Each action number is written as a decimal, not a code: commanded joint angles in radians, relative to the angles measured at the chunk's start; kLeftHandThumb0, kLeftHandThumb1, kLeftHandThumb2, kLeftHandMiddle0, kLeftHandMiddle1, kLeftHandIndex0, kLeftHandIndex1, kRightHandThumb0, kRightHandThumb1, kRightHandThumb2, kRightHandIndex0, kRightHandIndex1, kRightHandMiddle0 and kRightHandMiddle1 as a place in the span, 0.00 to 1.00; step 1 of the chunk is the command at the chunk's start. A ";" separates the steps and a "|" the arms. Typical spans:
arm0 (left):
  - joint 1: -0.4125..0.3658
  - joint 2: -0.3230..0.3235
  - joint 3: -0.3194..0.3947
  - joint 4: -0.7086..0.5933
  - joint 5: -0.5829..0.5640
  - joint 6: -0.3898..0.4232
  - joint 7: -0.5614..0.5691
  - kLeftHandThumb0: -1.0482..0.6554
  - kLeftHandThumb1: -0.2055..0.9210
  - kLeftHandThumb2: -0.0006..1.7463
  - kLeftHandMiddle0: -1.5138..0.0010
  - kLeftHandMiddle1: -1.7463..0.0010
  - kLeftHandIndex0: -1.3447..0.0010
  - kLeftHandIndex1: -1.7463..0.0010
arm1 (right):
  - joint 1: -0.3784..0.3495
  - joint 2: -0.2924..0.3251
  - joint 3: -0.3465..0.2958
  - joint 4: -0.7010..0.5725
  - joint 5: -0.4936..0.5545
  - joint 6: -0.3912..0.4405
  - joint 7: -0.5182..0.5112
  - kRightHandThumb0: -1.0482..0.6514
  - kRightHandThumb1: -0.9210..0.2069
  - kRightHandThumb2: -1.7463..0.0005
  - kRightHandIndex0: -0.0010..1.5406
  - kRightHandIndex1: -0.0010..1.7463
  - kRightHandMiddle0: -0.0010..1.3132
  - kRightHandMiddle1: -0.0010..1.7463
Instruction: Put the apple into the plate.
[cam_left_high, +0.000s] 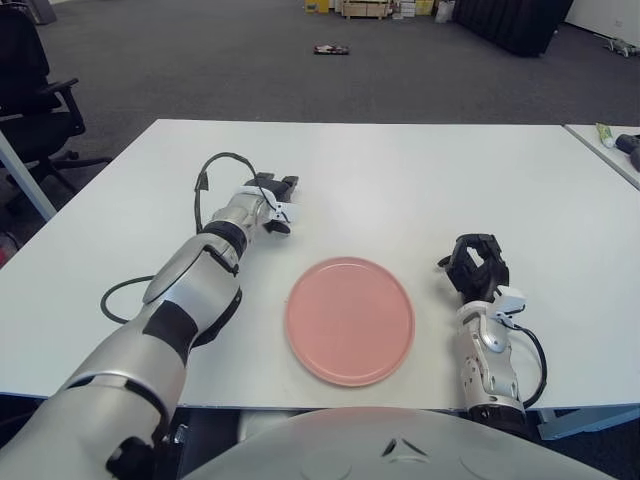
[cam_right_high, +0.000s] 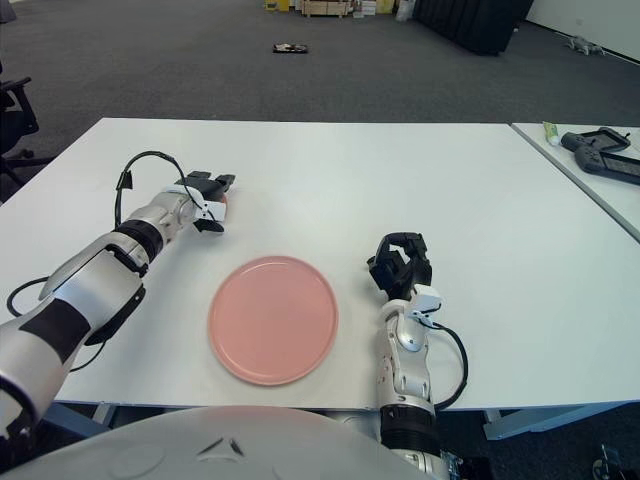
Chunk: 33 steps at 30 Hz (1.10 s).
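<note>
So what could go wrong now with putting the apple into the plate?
1. Only a red patch of the apple shows at the left hand; a weak hold could let it roll away.
2. The plate looks shallow, so a dropped apple might roll out toward the idle right hand on its right.
</note>
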<state>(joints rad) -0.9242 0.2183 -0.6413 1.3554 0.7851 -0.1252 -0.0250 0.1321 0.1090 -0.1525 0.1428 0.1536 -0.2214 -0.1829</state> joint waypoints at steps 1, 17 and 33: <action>0.048 0.019 0.006 0.025 -0.006 0.022 -0.012 0.22 0.54 0.49 1.00 0.73 1.00 0.90 | 0.001 0.022 -0.004 -0.009 0.013 0.011 0.003 0.39 0.21 0.51 0.37 1.00 0.26 1.00; 0.080 0.036 0.073 0.028 -0.058 0.049 0.055 0.39 0.42 0.66 0.87 0.06 0.91 0.03 | 0.005 0.024 -0.008 -0.019 0.013 0.016 -0.001 0.39 0.21 0.51 0.36 1.00 0.26 1.00; 0.092 0.035 0.121 0.030 -0.099 0.077 0.041 0.61 0.35 0.78 0.48 0.18 0.59 0.00 | 0.006 0.020 -0.012 -0.020 0.007 0.018 -0.009 0.39 0.22 0.50 0.38 1.00 0.26 1.00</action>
<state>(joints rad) -0.8777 0.2484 -0.5318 1.3558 0.6953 -0.0797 0.0527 0.1365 0.1083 -0.1577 0.1351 0.1548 -0.2173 -0.1857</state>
